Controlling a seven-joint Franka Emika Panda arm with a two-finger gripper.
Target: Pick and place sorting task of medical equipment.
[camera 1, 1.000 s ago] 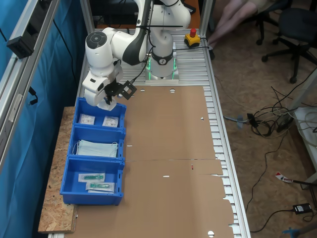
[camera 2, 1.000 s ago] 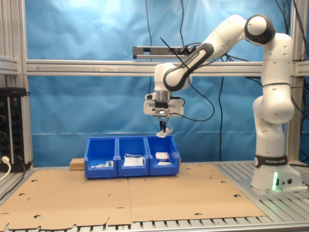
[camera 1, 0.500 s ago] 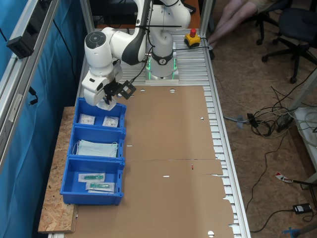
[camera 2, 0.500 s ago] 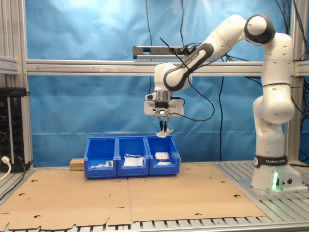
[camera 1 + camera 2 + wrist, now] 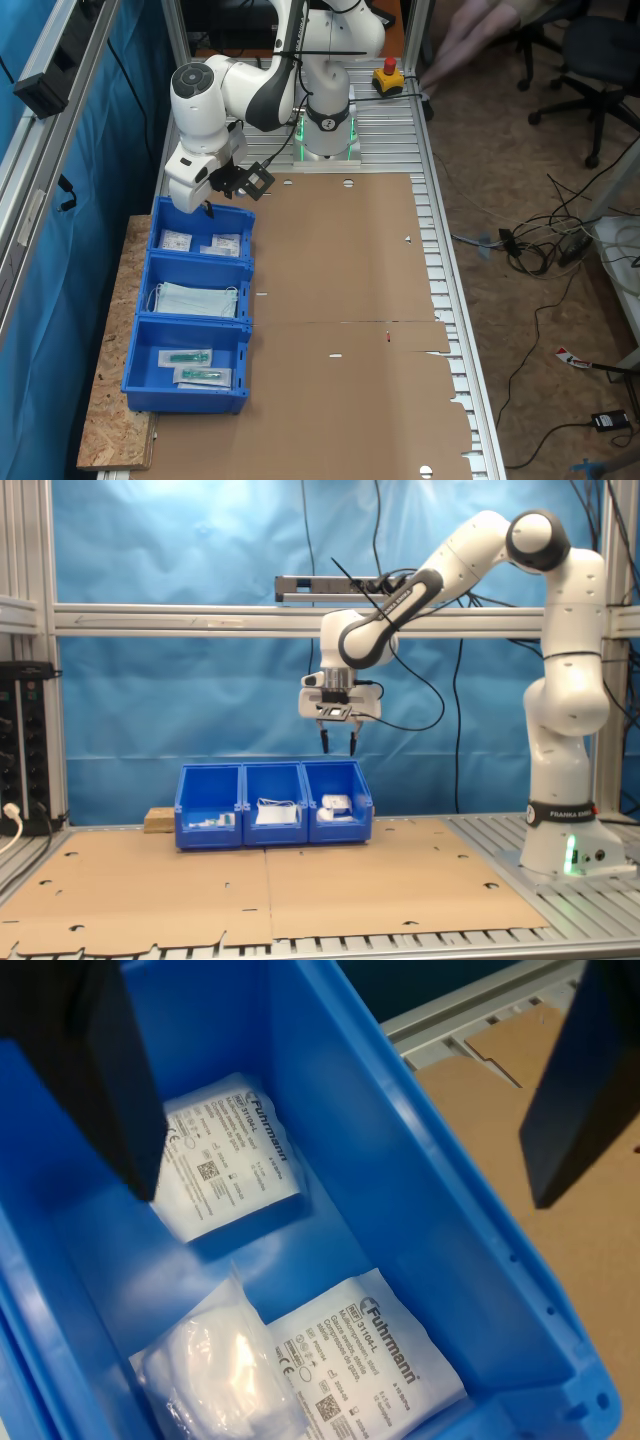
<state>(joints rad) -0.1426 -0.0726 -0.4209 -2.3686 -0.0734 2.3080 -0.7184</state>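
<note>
My gripper [image 5: 208, 207] hangs open above the blue bin [image 5: 243, 226] nearest the robot's base, with nothing between its fingers [image 5: 325, 742]. In the wrist view the two dark fingers [image 5: 95, 1070] stand wide apart over that bin [image 5: 420, 1210]. Inside lie three pieces of medical equipment, square white packets: one printed side up [image 5: 228, 1165], a second printed side up [image 5: 365, 1355], and a third showing its padded lump [image 5: 220, 1370]. In the first exterior view the packets [image 5: 176, 240] lie flat on the bin's floor; in the second exterior view a packet [image 5: 336, 803] shows in the bin below the gripper [image 5: 338, 742].
Two more blue bins stand in the row: the middle one holds a pale blue face mask [image 5: 195, 299], the last one clear packets with teal items [image 5: 193, 366]. Brown cardboard [image 5: 350, 300] covers the table. A red stop button [image 5: 389, 73] sits by the robot's base [image 5: 327, 140].
The white packet that hung from the shut fingertips is gone from them. The fingers have opened and the gripper stays over the same bin.
</note>
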